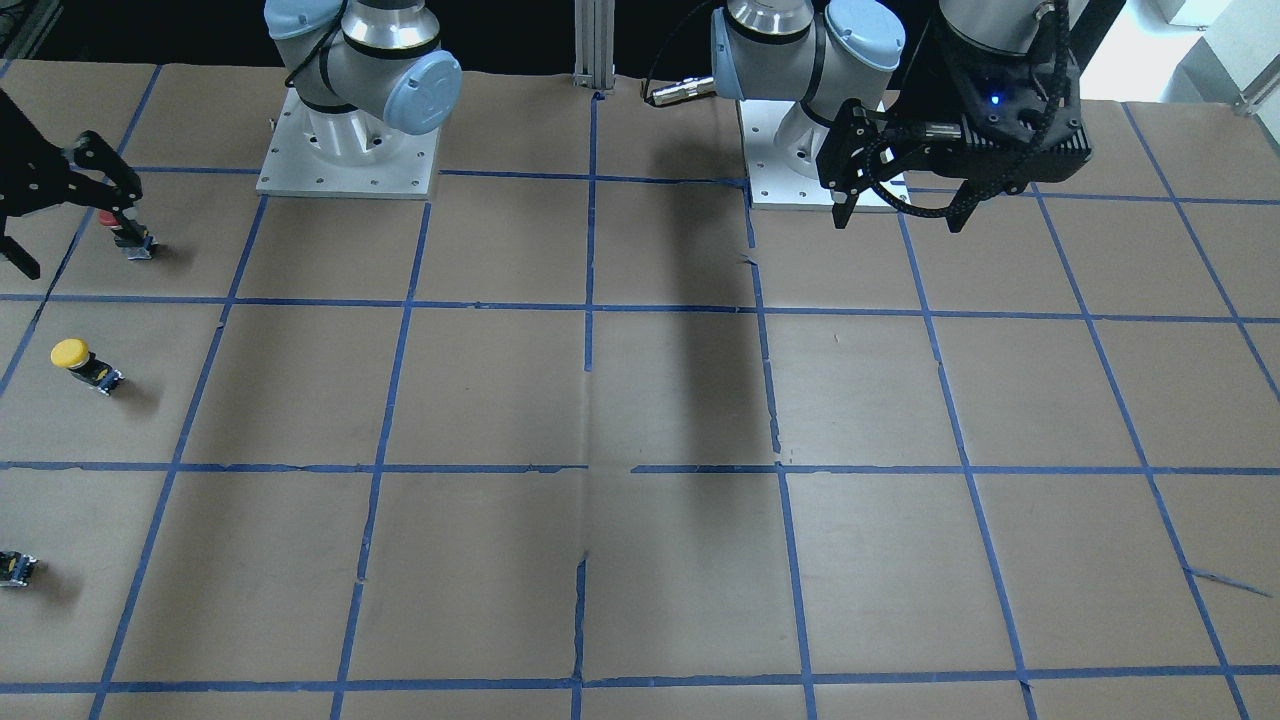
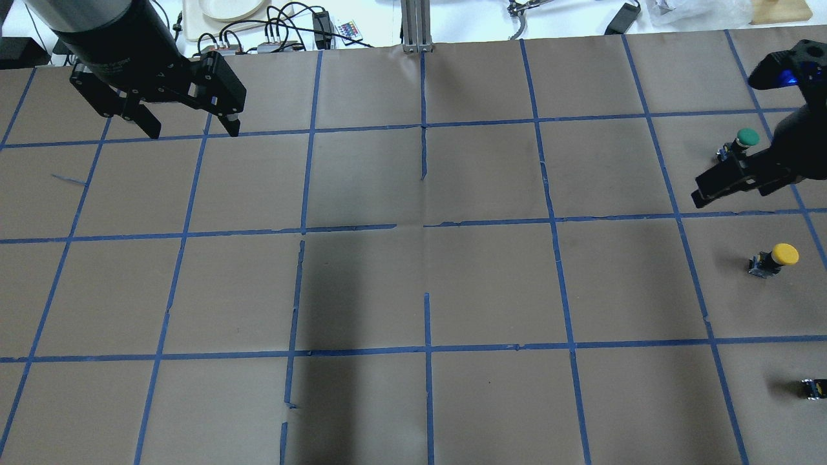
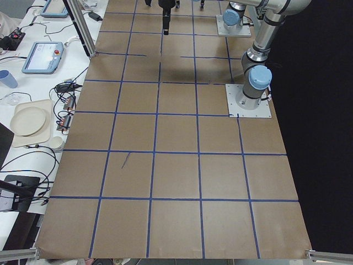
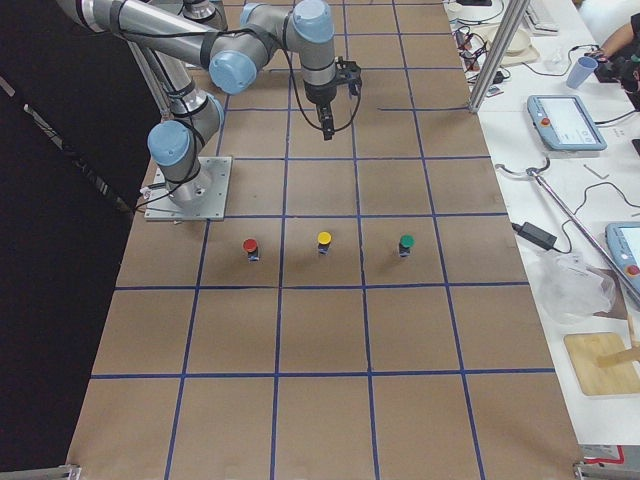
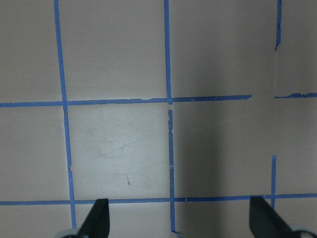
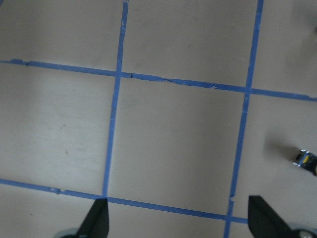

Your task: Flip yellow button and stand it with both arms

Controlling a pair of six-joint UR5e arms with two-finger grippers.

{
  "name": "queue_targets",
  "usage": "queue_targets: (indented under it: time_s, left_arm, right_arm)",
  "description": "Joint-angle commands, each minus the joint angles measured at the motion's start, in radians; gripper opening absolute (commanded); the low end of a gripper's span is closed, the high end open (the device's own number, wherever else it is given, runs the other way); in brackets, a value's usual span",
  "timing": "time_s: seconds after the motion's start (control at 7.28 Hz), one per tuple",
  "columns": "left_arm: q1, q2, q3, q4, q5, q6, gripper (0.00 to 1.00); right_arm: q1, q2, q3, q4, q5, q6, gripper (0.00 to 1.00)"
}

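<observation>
The yellow button (image 1: 83,363) has a round yellow cap on a small dark body. It seems to stand cap-up near the table's end on my right, and it also shows in the overhead view (image 2: 777,257) and the right side view (image 4: 323,241). My right gripper (image 1: 78,228) hangs open and empty high above that end, and its fingers (image 2: 730,178) reach in near the green button. The right wrist view (image 6: 176,220) shows its tips wide apart. My left gripper (image 2: 194,132) is open and empty, far away over the table's other half (image 1: 897,222).
A red-capped button (image 1: 125,232) and a green-capped button (image 2: 743,141) stand on either side of the yellow one. Small dark bodies show at the frame edges (image 1: 15,568) (image 2: 814,389) (image 6: 307,162). Two arm base plates (image 1: 350,175) sit at the robot's edge. Cables and dishes (image 2: 258,26) lie beyond the far edge.
</observation>
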Motion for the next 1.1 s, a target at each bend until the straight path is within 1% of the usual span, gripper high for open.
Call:
queue_targets:
  time_s: [0.0, 0.27, 0.41, 0.55, 0.69, 0.82, 0.96]
  left_arm:
    - [0.0, 0.0, 0.0, 0.0, 0.0, 0.0, 1.0]
    - [0.001, 0.0, 0.0, 0.0, 0.0, 0.0, 1.0]
    - [0.002, 0.0, 0.0, 0.0, 0.0, 0.0, 1.0]
    - [0.002, 0.0, 0.0, 0.0, 0.0, 0.0, 1.0]
    - [0.002, 0.0, 0.0, 0.0, 0.0, 0.0, 1.0]
    - [0.002, 0.0, 0.0, 0.0, 0.0, 0.0, 1.0]
    - [0.002, -0.001, 0.0, 0.0, 0.0, 0.0, 1.0]
  right_arm:
    - [0.092, 0.005, -0.064, 0.088, -0.006, 0.287, 1.0]
    - [0.132, 0.008, -0.141, 0.217, -0.029, 0.354, 1.0]
    - [0.165, 0.023, -0.164, 0.25, -0.029, 0.455, 1.0]
    - [0.237, 0.029, -0.184, 0.257, -0.032, 0.513, 1.0]
    - [0.29, 0.031, -0.187, 0.262, -0.099, 0.531, 1.0]
    - [0.295, 0.038, -0.178, 0.256, -0.138, 0.519, 1.0]
    - [0.296, 0.038, -0.181, 0.254, -0.128, 0.52, 1.0]
